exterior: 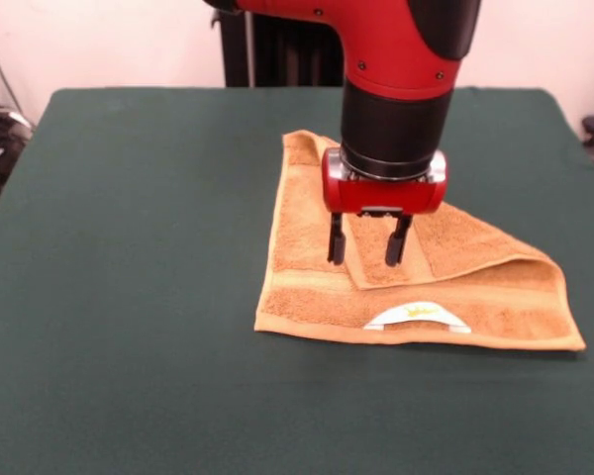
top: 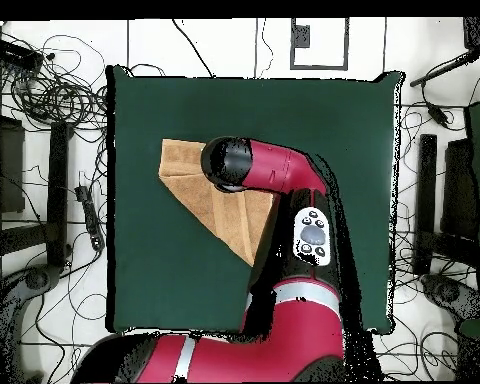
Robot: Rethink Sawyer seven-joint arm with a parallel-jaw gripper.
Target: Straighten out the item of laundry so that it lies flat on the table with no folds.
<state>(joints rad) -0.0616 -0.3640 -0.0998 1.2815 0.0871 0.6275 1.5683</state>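
Observation:
The orange-tan towel (exterior: 302, 252) lies on the dark green table (exterior: 129, 247), right of centre in the front view. One corner is folded over diagonally, forming a triangular flap (exterior: 465, 242) whose tip points at the towel's middle. The white label loop (exterior: 416, 317) sits on the near edge. My gripper (exterior: 366, 252) hangs straight down over the flap's tip, open, with a finger on each side of it and nothing held. In the overhead view the towel (top: 199, 190) shows as a triangle on the table (top: 164, 290), and the arm's wrist (top: 229, 163) hides the gripper.
Bare green cloth spreads left of and in front of the towel. The towel's right corner (exterior: 579, 346) lies close to the table's right edge. Cables and black stands (top: 59, 180) surround the table on the floor.

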